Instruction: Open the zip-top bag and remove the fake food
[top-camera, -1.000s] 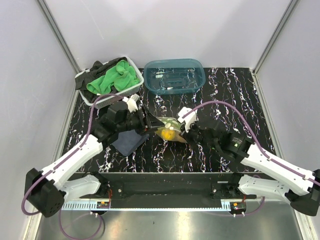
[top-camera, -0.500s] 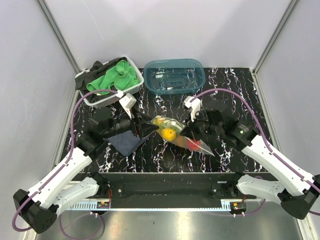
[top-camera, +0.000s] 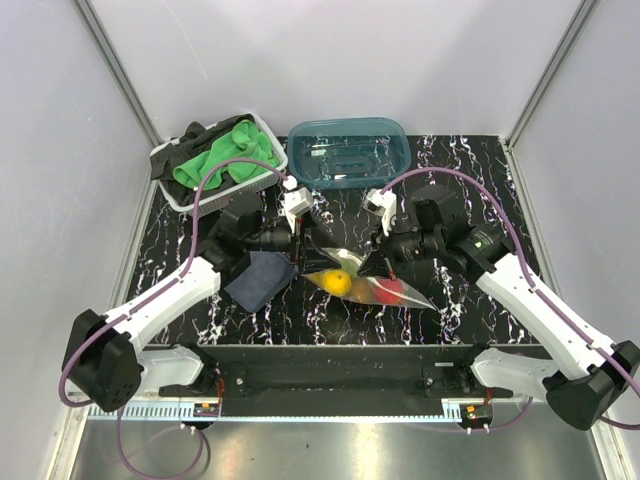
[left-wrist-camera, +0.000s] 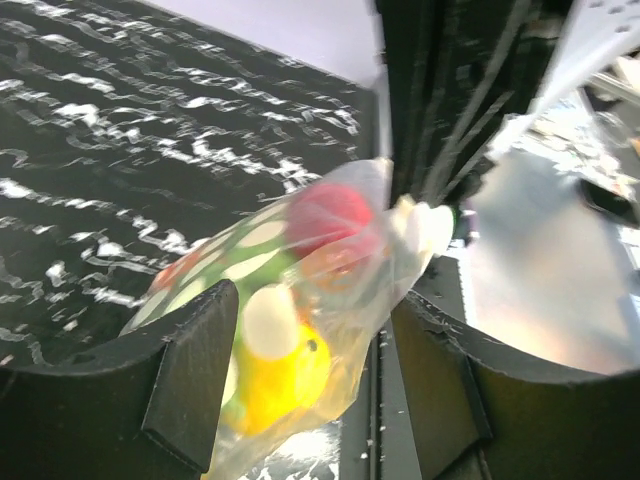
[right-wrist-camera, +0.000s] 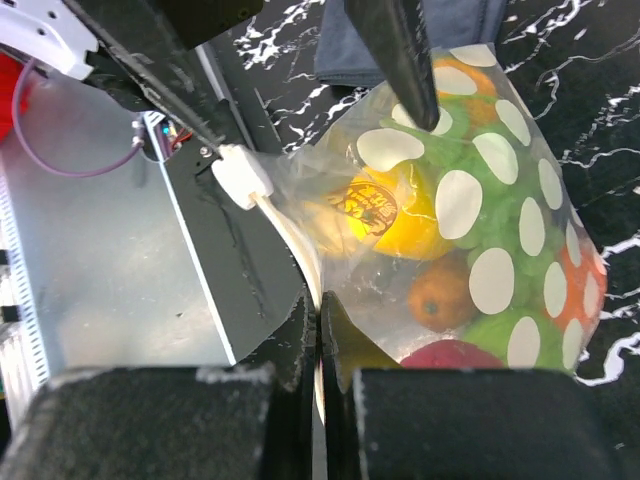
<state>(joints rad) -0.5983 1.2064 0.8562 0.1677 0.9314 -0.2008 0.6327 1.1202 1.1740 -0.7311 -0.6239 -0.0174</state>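
the right fingers (right-wrist-camera: 240, 420) are clenched tight on a thin edge of the zip-top bag (right-wrist-camera: 470, 230), the plastic running straight into the seam between them. the left fingers (left-wrist-camera: 190, 380) stand spread wide, released, with the bag between them; one finger lies close against its side and a narrow gap shows at the other.

the bag hangs between the two arms above the front middle of the bench (top-camera: 470, 180), one pointed corner trailing toward the right side. whether that corner touches the bench cannot be told. a small white tab (right-wrist-camera: 240, 175) sits at the bag's gathered edge; whether the zip is open is not clear.

the fake food is all inside the bag: a yellow fruit (right-wrist-camera: 400, 225) with a round sticker, a small orange piece (right-wrist-camera: 440, 300), green pieces (right-wrist-camera: 500, 190) and a red piece (left-wrist-camera: 328, 215).

a dark blue folded cloth (top-camera: 258, 280) lies on the bench under the left arm. at the far edge stand a teal tub (top-camera: 348, 152) and, left of it, a white basket (top-camera: 265, 178) holding a green cloth (top-camera: 225, 160).
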